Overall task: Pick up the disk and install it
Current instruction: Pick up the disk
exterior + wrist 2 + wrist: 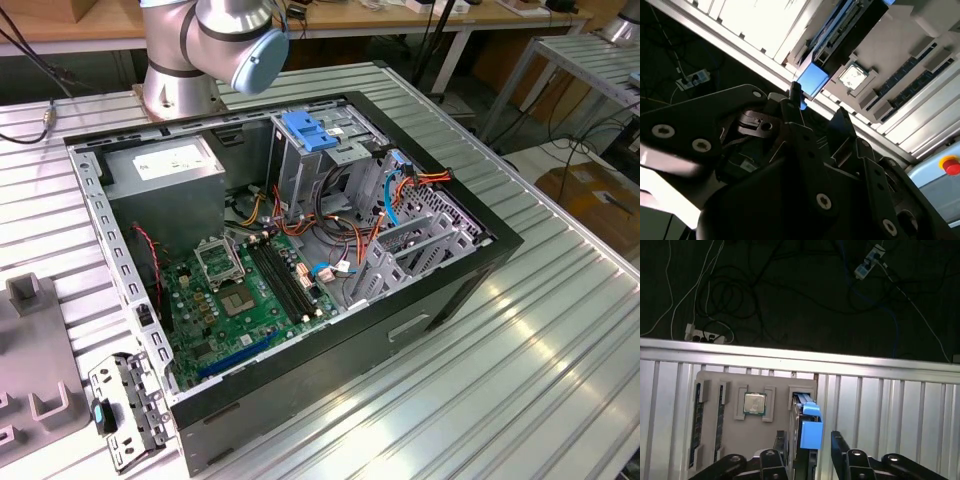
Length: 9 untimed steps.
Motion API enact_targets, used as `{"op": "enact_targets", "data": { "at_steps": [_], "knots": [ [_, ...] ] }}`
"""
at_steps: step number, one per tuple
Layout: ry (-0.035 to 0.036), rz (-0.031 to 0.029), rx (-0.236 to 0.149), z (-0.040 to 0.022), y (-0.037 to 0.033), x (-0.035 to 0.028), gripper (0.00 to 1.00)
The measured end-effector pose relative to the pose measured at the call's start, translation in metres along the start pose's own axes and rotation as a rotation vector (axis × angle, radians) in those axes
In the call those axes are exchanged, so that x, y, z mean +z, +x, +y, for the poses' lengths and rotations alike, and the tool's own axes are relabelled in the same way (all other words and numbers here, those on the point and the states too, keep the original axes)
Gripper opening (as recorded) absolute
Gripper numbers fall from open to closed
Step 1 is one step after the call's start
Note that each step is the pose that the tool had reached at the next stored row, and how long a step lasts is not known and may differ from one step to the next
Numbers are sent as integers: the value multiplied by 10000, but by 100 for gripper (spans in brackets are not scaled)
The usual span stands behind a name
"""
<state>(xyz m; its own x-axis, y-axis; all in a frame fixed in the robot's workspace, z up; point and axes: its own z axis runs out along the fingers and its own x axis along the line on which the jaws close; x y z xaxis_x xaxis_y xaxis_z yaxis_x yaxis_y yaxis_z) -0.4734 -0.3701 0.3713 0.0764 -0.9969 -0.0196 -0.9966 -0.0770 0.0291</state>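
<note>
Spread fingers (839,447) of the gripper (810,449) straddle the disk (809,430), which stands on edge in a grey holder tray (782,412) on the ribbed table (880,405); a clean pick likely needs them centred and square on its flat sides.

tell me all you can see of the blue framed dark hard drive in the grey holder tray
The disk, a dark flat drive in a bright blue plastic carrier, stands on edge in a slot of the grey holder tray on the ribbed metal table. The open gripper straddles it; one finger stands clear of it.
</note>
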Motion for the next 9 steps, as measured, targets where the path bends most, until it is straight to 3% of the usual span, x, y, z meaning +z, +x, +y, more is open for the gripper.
{"op": "enact_targets", "data": {
  "at_steps": [3,8,9],
  "knots": [
    [13,2,-1,-1,0,1,48],
    [432,34,12,17,-1,28,48],
    [444,31,418,16,0,66,48]
  ]
}}
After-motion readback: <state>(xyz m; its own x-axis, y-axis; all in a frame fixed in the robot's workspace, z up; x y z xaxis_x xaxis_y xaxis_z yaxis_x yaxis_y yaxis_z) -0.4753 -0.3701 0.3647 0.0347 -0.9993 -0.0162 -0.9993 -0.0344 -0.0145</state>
